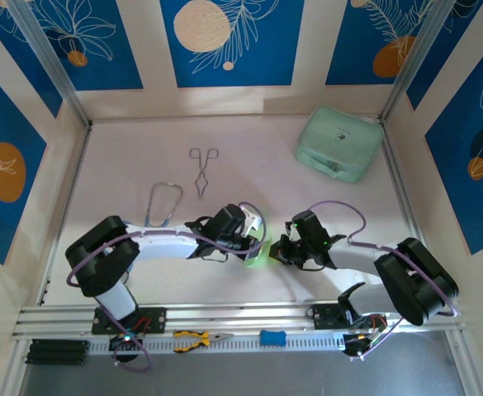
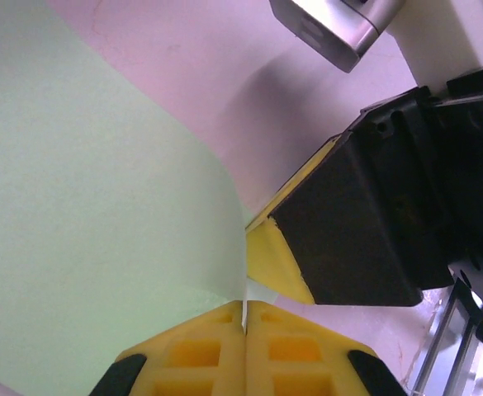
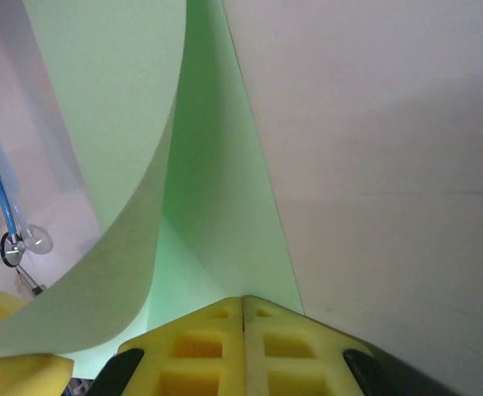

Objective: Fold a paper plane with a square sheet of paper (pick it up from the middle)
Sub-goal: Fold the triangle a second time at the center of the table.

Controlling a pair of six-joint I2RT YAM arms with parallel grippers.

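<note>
My left jaws and right jaws meet mid-frame, each pressed shut on the green sheet (image 3: pixel 224 165), which stretches up-frame from the right jaws.

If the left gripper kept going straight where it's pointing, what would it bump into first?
The left gripper pinches the green paper, which curls right ahead of its tips. Just past that, it would probably hit the right gripper, though depth is hard to judge.
</note>
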